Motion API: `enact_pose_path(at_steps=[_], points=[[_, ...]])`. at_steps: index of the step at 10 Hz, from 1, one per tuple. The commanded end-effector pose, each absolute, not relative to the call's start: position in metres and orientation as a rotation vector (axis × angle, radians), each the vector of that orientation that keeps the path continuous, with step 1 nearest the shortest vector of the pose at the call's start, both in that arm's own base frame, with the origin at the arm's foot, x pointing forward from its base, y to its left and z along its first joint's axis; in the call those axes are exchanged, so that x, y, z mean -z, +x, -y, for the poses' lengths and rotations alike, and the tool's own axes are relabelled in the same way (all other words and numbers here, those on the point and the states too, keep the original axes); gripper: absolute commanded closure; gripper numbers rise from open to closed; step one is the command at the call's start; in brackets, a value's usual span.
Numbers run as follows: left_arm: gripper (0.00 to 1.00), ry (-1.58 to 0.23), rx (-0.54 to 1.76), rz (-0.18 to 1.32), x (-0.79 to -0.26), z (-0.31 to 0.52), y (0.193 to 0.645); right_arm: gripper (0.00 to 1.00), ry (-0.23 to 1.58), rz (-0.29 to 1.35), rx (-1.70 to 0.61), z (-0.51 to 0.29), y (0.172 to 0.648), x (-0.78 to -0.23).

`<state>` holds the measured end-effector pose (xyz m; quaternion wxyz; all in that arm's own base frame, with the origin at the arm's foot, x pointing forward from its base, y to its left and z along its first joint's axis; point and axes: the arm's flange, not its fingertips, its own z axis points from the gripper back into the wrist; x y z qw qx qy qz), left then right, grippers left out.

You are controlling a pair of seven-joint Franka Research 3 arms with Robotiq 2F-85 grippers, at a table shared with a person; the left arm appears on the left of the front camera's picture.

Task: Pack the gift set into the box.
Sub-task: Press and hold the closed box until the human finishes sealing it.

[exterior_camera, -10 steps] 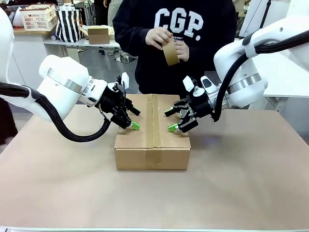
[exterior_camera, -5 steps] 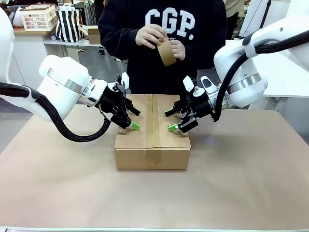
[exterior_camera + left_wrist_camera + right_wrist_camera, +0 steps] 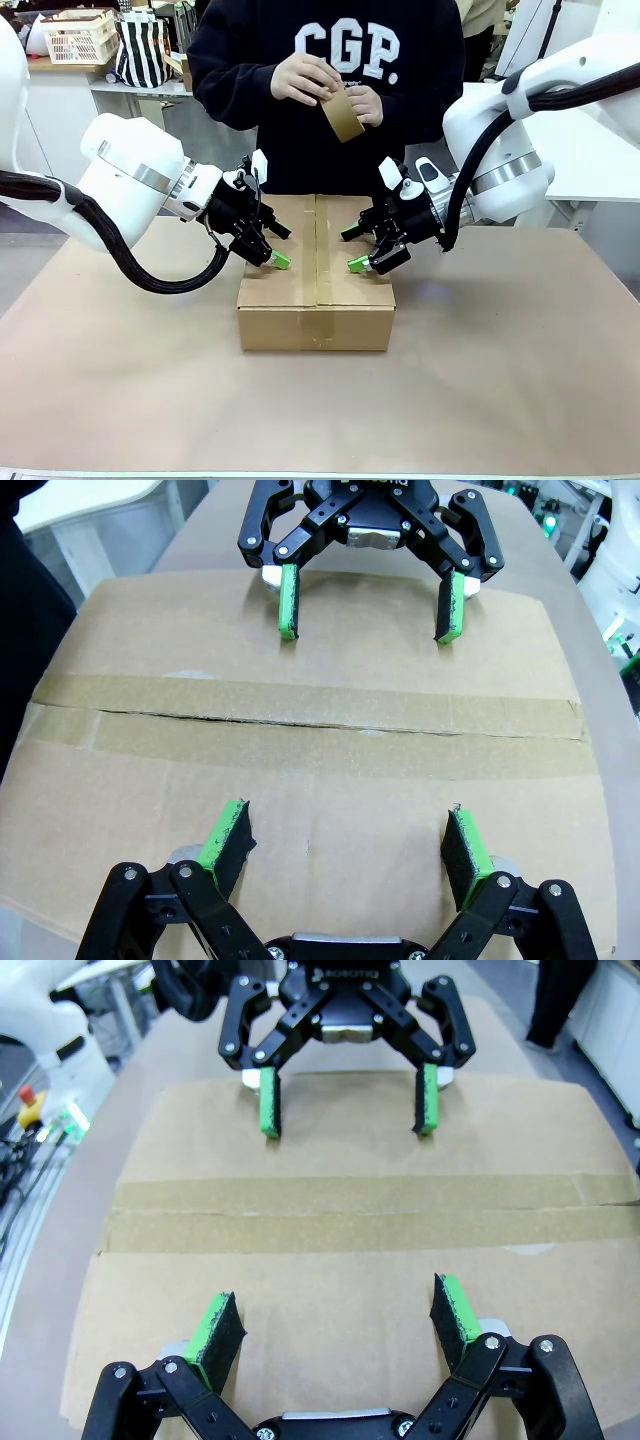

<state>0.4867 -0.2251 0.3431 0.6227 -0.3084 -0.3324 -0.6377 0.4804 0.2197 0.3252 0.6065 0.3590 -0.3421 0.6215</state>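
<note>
- Left gripper (image 3: 278, 247): jaws spread wide, nothing between them. Its green pads (image 3: 226, 840) point down at the left half of the box top, near the box's left edge. Whether the tips touch the cardboard cannot be told.
- Right gripper (image 3: 355, 249): jaws also wide apart and empty. Its fingers slant down onto the right half of the top, opposite the left gripper, with the centre seam between the two.
- In each wrist view the other gripper faces the camera across the seam, and the two pairs of pads line up roughly with each other.
- Box (image 3: 315, 318): stands in the middle of the table (image 3: 500, 390), flaps folded shut and flat. It sits nearer the person's side than the robot's.
- Tape (image 3: 300, 718): brown strips run along the seam and down the front face. In the left wrist view a thin dark slit shows along the seam between the strips.
- Arms: the left comes in from picture left and the right from picture right, both wrists bent towards the box.
- Person: stands at the far edge just behind the box, in a dark sweatshirt with white letters. Both hands are at chest height, holding a tape roll (image 3: 342, 115) above the box and well clear of it.
- Behind, at far left: a basket and a striped bag on a bench.
</note>
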Motion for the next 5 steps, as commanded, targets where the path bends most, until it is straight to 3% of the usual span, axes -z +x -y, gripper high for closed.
enact_pose_path(at_steps=[1, 5], points=[[0.00, -0.712, 1.464, 0.760, -0.3400, 0.2241, 0.4857, 0.00, 0.827, 0.797, -1.450, -0.2196, 0.4800, -0.3233], [0.00, -0.712, 1.464, 0.760, -0.3400, 0.2241, 0.4857, 0.00, 0.827, 0.797, -1.450, -0.2196, 0.4800, -0.3233]])
